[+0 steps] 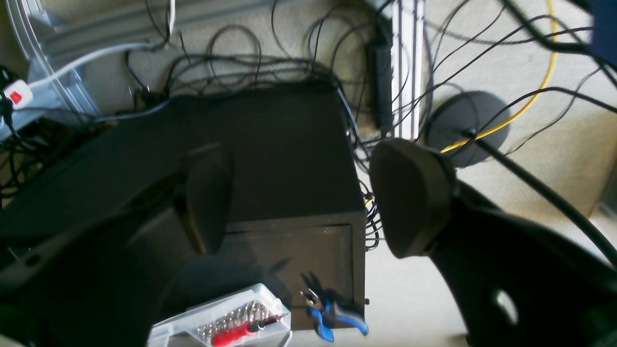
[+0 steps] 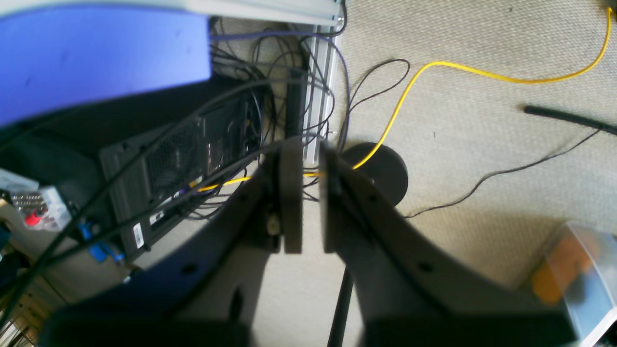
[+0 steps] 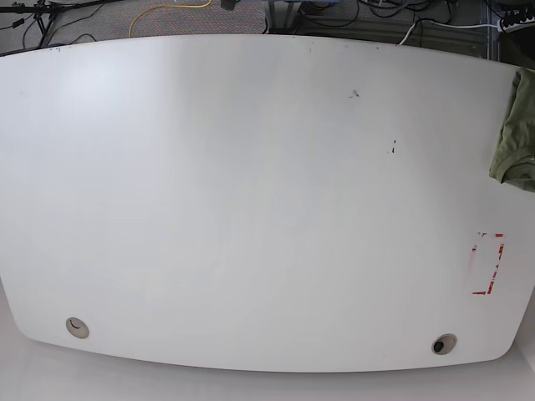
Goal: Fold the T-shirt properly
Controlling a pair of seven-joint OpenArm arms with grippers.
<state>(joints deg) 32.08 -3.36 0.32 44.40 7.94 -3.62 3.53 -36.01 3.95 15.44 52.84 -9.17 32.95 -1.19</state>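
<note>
Olive-green T-shirt (image 3: 516, 129) lies bunched at the white table's (image 3: 251, 209) far right edge, untouched, while the left gripper (image 1: 299, 197) hangs spread wide and the right gripper (image 2: 302, 202) nearly clenched, both empty over floor cables, so reaching in comes next.

Olive T-shirt (image 3: 516, 129), apparently bunched, at the white table's (image 3: 251, 209) right edge, partly cropped.

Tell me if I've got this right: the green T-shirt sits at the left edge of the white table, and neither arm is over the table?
Not quite. In the base view the T-shirt sits at the right edge of the white table, not the left, and it is partly cut off by the picture. The rest holds: neither arm is over the table.
</note>
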